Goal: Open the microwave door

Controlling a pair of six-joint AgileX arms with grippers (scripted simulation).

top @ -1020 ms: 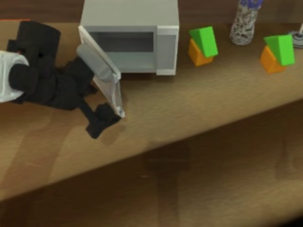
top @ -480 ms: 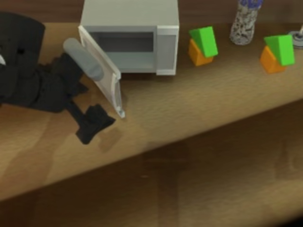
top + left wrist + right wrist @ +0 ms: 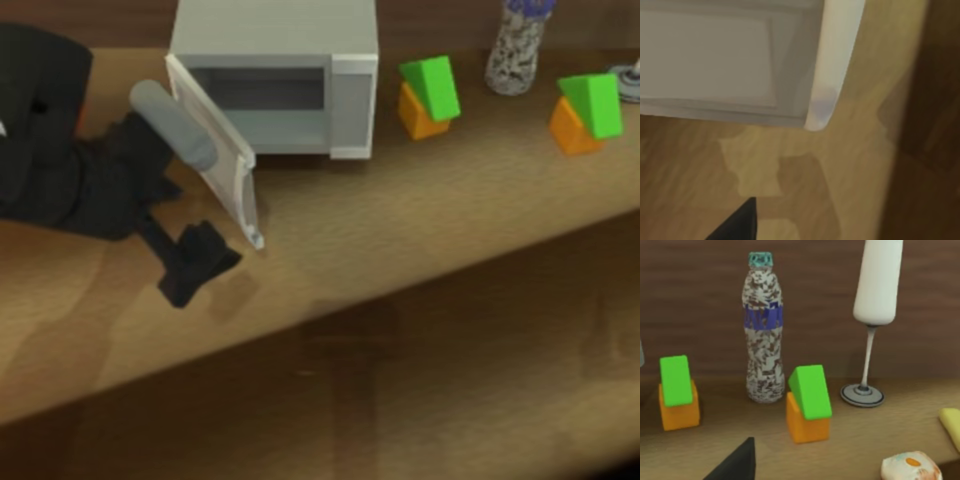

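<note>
Overhead, the microwave (image 3: 275, 75) sits at the back of the wooden counter (image 3: 420, 250), left of centre, a boxy silver-white shell with a grey control strip on its right. The microwave door (image 3: 215, 160) is swung partly out on its left hinge, its free edge pointing toward the counter's front. My left gripper (image 3: 200, 262) hangs just beside that free edge, apart from it and holding nothing; how wide its fingers stand I cannot tell. Judging by the angle, the door looks only partly open, so the sound move would be to push it further open. From the left wrist, the door's (image 3: 730, 65) flat grey window and smooth, rounded pale frame corner fill the view above matte wood grain. From the right wrist, the parked arm faces a speckled plastic bottle (image 3: 762, 330), green-and-orange blocks (image 3: 807, 402) and a slender white goblet (image 3: 875, 315).
</note>
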